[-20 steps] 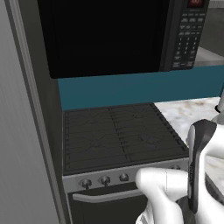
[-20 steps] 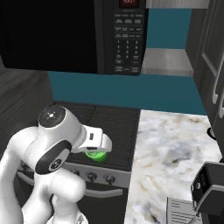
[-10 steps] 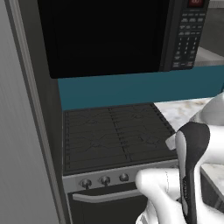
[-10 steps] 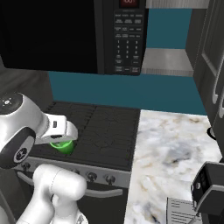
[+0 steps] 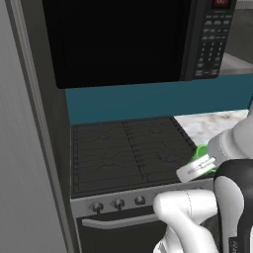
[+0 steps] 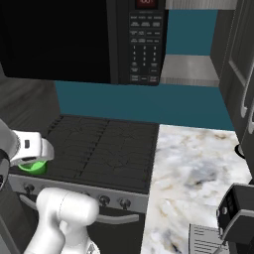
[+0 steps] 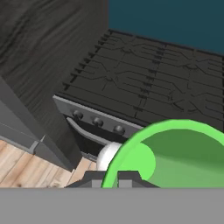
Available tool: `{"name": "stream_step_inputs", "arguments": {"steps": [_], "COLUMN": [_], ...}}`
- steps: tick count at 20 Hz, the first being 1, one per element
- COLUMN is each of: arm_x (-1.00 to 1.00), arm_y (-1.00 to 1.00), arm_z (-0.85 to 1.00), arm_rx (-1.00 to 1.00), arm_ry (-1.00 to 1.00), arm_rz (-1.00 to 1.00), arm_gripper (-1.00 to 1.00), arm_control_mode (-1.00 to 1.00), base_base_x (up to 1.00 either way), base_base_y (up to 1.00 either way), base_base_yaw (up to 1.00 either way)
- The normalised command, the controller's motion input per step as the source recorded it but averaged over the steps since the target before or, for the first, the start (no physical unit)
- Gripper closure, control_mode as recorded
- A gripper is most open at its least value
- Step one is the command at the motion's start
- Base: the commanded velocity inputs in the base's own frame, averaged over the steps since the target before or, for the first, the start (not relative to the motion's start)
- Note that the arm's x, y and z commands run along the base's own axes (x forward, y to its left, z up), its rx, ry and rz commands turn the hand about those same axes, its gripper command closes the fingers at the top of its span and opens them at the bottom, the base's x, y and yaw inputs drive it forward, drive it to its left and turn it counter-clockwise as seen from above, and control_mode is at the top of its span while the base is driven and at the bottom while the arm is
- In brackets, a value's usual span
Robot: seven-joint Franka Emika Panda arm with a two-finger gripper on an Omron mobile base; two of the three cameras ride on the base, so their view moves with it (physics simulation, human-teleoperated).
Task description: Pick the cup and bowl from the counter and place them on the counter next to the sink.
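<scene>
One black stove top sat under a microwave, beside the marble tabletop. Clamped on its rim by the closed hand, the green bowl hung above the stove's front edge, mouth toward the hand camera.

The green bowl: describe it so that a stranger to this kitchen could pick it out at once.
Find the black stove under the microwave. Over its front edge, above the knobs, the white robot arm's pincer is shut on the bowl. It is a wide bowl without a handle, the one bright green thing among black, white and marble.
</scene>
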Motion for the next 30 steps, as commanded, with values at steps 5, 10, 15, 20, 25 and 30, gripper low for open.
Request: {"name": "stream_step_inputs", "arguments": {"steps": [5, 10, 15, 20, 25, 30], "arm_x": [-0.04, 0.00, 0.00, 0.00, 0.00, 0.00], "arm_y": [0.09, 0.00, 0.00, 0.00, 0.00, 0.00], "arm_z": [0.03, 0.00, 0.00, 0.00, 0.00, 0.00], "arm_rx": [0.00, 0.00, 0.00, 0.00, 0.00, 0.00], "arm_ry": [-0.02, 0.00, 0.01, 0.00, 0.00, 0.00], "arm_rz": [0.01, 0.00, 0.00, 0.00, 0.00, 0.00], "arm_gripper": [1.00, 1.00, 1.00, 1.00, 1.00, 1.00], "arm_control_mode": [-1.00, -1.00, -1.00, 1.00, 1.00, 1.00], "base_base_x": [0.00, 0.00, 0.00, -0.23, -1.00, -0.97], "base_base_y": [0.00, 0.00, 0.00, 0.00, 0.00, 0.10], "base_base_yaw": [0.00, 0.00, 0.00, 0.00, -0.02, 0.07]}}
